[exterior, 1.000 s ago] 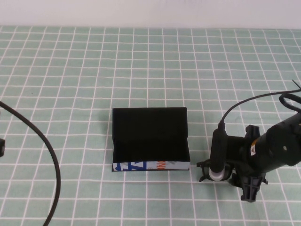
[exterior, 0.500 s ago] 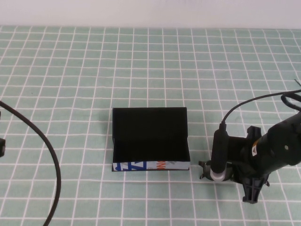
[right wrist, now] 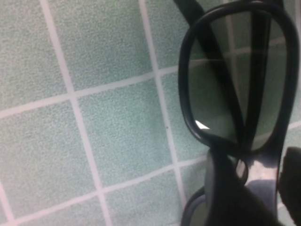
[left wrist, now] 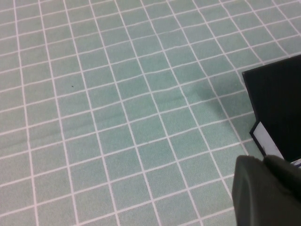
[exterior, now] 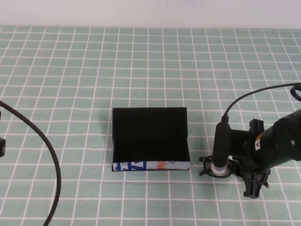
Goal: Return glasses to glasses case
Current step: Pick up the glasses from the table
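The glasses case (exterior: 150,140) lies open in the middle of the table, black inside, with its white printed front edge towards me. Its corner shows in the left wrist view (left wrist: 277,101). The glasses (exterior: 202,167), with a glossy black frame, lie on the table just right of the case, mostly under my right arm. My right gripper (exterior: 221,172) is low over them. In the right wrist view its jaws (right wrist: 261,188) straddle the bridge of the glasses (right wrist: 235,80) with a thin gap on one side. My left gripper (left wrist: 265,188) is shut and empty high above the table, off to the left of the case.
A black cable (exterior: 47,146) curves across the table's left side. The green tiled cloth (exterior: 141,61) covers the whole table. The right arm's cable (exterior: 249,99) loops above its wrist.
My right arm has risen slightly over the glasses. The case and the left arm have not moved.
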`<state>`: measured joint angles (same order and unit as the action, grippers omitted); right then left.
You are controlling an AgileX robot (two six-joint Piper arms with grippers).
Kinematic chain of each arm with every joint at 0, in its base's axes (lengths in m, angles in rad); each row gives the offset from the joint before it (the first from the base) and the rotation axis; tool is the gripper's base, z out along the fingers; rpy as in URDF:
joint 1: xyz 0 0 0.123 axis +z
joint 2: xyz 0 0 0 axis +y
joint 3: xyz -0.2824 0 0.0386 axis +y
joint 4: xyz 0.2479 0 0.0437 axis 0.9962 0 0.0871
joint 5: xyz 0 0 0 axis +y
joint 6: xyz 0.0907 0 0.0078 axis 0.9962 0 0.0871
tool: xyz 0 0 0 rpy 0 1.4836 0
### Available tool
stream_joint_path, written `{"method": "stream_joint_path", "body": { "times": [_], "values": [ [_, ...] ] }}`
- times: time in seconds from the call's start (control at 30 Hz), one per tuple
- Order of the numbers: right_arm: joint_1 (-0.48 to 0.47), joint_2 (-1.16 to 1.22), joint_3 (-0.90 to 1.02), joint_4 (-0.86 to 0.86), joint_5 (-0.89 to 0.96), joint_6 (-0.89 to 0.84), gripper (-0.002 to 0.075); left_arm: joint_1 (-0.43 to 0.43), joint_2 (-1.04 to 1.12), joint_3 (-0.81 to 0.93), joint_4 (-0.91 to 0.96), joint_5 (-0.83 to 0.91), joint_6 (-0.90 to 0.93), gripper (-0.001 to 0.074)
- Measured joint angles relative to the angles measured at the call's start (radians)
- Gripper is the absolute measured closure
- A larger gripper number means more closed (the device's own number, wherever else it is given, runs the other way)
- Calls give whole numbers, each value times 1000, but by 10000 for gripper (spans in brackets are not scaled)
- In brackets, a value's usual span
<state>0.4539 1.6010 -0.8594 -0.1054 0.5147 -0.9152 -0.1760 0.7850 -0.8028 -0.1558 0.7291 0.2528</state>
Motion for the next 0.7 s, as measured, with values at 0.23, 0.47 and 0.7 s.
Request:
{"method": "stream_joint_path", "body": {
  "times": [0.23, 0.47, 0.7],
  "values": [
    [0, 0, 0, 0, -3, 0, 503, 0, 0, 0, 0, 6, 0, 737],
    [0, 0, 0, 0, -24, 0, 504, 0, 0, 0, 0, 10, 0, 737],
    [0, 31, 0, 7, -27, 0, 511, 0, 0, 0, 0, 15, 0, 737]
  ]
}}
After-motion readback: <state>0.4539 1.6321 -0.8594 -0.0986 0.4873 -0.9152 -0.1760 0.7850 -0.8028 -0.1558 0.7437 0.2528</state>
